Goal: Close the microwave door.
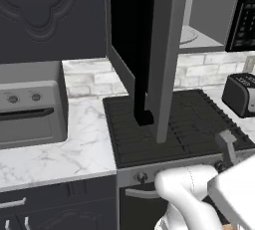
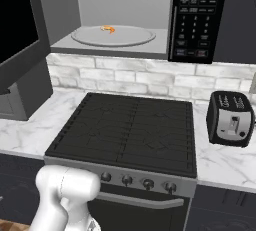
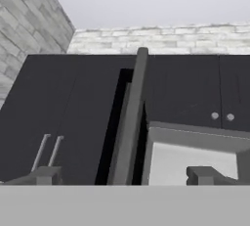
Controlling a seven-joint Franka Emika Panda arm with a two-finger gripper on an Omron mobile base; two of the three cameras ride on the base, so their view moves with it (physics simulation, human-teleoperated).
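Two-finger dark-tipped gripper (image 3: 125, 176) is open in hand view: tips spread wide apart, nothing between them, touching nothing.

Between and above the tips, the big flat grey-framed microwave door with black glass window (image 3: 128, 122) shows edge-on, swung wide open, its edge running up the middle of that view. Contact with the tips can't be confirmed; the door looks apart from them. Just beyond the right tip sits the large boxy dark-grey microwave (image 3: 195, 146), with its pale grey cavity open. Beyond the left tip are dark upper cabinet doors with thin bar handles (image 3: 49, 122), and past them white brick wall (image 3: 29, 19) and ceiling.

In left base view the microwave door (image 1: 162, 50) hangs out over the black gas stove top (image 1: 169, 124), with its dark vertical bar handle (image 1: 142, 74) on the side facing the camera. The grey two-knob toaster oven (image 1: 30, 109) rests on white marble counter (image 1: 64, 154) off to the side. The small black toaster (image 1: 241, 94) is on the other side of the stove.

Right base view: microwave cavity holds a round grey plate (image 2: 112, 36) with a small orange item (image 2: 108, 28) on it, and the black button panel (image 2: 196, 17) is beside the cavity. The door's black glass shows at the frame edge. The white arm (image 2: 65, 195) rises below the stove's knobs (image 2: 135, 180).
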